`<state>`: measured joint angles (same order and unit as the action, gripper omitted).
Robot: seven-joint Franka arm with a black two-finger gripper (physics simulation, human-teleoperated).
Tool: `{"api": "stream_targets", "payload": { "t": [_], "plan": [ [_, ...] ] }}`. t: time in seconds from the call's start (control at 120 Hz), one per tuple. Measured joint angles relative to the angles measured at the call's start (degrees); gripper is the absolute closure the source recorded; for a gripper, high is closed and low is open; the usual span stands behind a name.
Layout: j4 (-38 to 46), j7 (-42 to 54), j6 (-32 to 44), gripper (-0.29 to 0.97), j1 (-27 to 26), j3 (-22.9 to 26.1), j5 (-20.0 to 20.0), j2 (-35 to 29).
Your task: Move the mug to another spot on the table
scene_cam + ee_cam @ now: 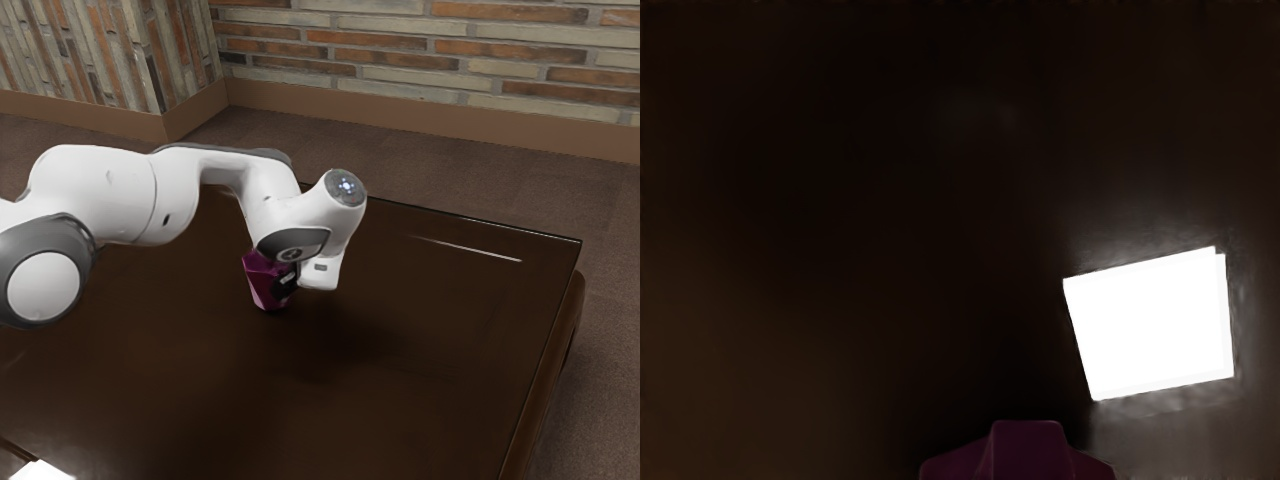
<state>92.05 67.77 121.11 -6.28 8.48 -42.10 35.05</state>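
Observation:
A dark purple mug (260, 282) stands on the dark brown table (430, 330), left of the table's middle in the exterior view. My gripper (281, 286) comes down on it from above, and one black finger lies against the mug's side that faces the exterior view's right. The white hand covers the mug's top, and the gripper looks shut on the mug's wall. In the wrist view the mug (1018, 455) is a purple shape just under the hand, against the dark tabletop.
The glossy tabletop (840, 250) carries a bright square reflection (1150, 322) beside the mug. The table's edge (545, 390) runs along the exterior view's right, with brown carpet and a brick wall (430, 50) beyond.

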Motion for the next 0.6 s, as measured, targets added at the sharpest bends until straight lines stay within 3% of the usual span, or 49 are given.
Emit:
{"api": "stream_targets", "payload": {
  "t": [0.1, 0.267, 0.342, 0.442, 0.6],
  "plan": [
    [-1.03, 0.25, -0.37, 0.08, -0.33, 1.45, 3.69, -3.57],
    [-0.84, 0.47, -6.68, 0.04, 3.34, -0.97, 25.18, -13.82],
    [-0.48, -0.40, -11.61, 0.03, 4.37, -3.19, 31.78, -18.86],
    [-0.43, -2.50, -18.02, 0.02, 6.11, -3.91, 36.19, -24.39],
    [-1.11, -5.59, -23.96, 0.01, 6.34, -4.01, 38.53, -28.49]
  ]
}}
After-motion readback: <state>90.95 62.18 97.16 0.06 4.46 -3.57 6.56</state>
